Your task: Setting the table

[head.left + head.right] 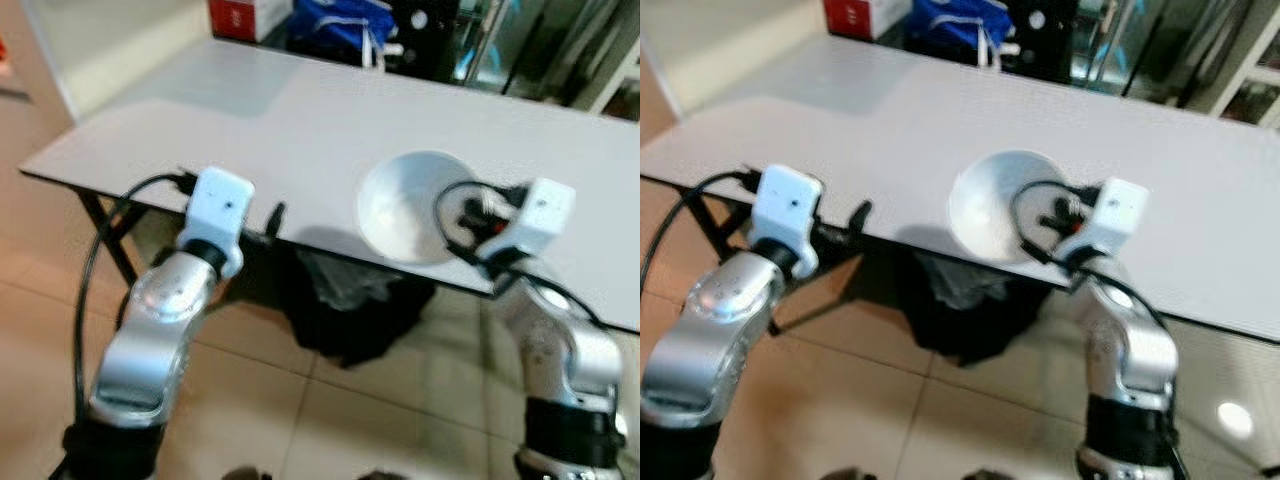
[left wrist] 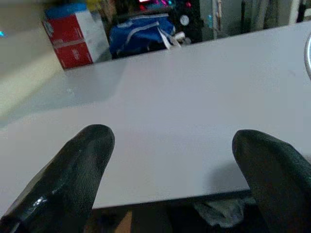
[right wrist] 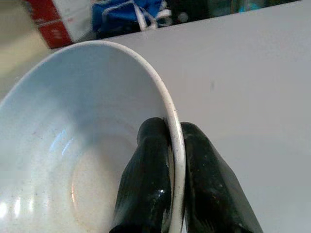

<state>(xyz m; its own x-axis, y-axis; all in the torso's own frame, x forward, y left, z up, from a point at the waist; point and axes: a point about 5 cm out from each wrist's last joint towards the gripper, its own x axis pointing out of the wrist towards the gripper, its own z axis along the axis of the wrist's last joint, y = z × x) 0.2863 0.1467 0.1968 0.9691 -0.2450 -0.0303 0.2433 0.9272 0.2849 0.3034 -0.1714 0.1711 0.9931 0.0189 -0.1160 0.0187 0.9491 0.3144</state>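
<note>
Bowl [image 3: 73,145] tilted, rim pinched by right gripper [image 3: 176,145]

A pale grey table [image 1: 300,110] has a white bowl [image 1: 405,205] held over its near edge.

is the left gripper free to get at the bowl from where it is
Probably yes: the left gripper is open at the table edge, with bare tabletop between it and the bowl, whose rim the right gripper pinches.

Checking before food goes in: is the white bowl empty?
Empty. The right wrist view looks into the white bowl, showing a bare inside with nothing in it, while the right claw pinches its rim.
</note>
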